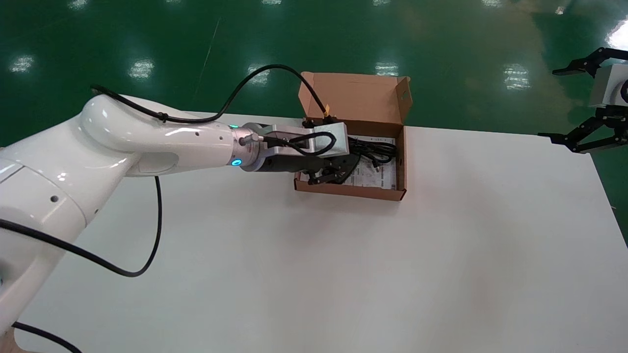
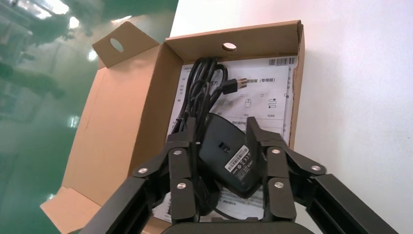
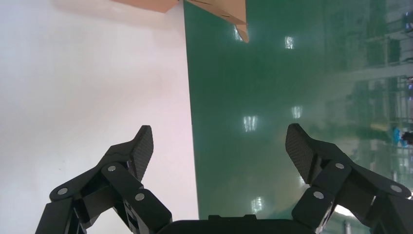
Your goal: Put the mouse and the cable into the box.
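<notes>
The open cardboard box (image 1: 354,95) stands at the table's far edge, lid flap up. In the left wrist view a black mouse (image 2: 229,153) hangs upside down, its label showing, above the printed sheet (image 2: 272,92) on the box floor. My left gripper (image 2: 221,124) is opening to release the mouse, over the box (image 2: 122,126). The coiled black cable (image 2: 202,85) with its USB plug (image 2: 235,85) lies in the box beyond the mouse. In the head view the left gripper (image 1: 333,174) is over the box's left part beside the cable (image 1: 375,149). My right gripper (image 1: 548,104) is moving, open, off the table's far right edge.
The white table (image 1: 343,269) spreads wide in front of the box, and green floor lies beyond its far and right edges. In the right wrist view the open right gripper (image 3: 221,146) hangs over the table edge (image 3: 187,97), with a box corner (image 3: 219,7) far off.
</notes>
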Motion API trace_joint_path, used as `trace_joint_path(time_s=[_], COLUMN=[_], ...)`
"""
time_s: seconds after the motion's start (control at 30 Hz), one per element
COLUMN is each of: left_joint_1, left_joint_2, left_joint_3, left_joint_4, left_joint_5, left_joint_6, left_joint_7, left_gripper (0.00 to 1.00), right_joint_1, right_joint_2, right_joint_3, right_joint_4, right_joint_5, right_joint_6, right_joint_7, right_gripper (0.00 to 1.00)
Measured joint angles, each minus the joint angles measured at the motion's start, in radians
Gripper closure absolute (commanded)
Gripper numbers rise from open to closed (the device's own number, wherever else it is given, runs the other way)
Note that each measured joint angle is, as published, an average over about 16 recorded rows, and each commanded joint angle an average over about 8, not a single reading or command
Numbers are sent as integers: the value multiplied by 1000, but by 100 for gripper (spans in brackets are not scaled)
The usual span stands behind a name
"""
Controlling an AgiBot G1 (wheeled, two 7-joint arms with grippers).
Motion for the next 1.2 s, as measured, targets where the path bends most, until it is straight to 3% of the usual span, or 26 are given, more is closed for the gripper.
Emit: trace_joint_path(time_s=[1.2], left_joint_1=[346], left_joint_2=[-426], left_joint_3=[-490], left_joint_4=[-474], left_joint_5=[-243], left_joint_6=[392], left_joint_7=[-296], left_gripper=[0], right_joint_1=[-566], right_joint_2=[130], right_joint_3=[256], right_joint_4=[722], right_joint_5=[480], right_joint_6=[-123], right_joint_7=[603], right_gripper=[0])
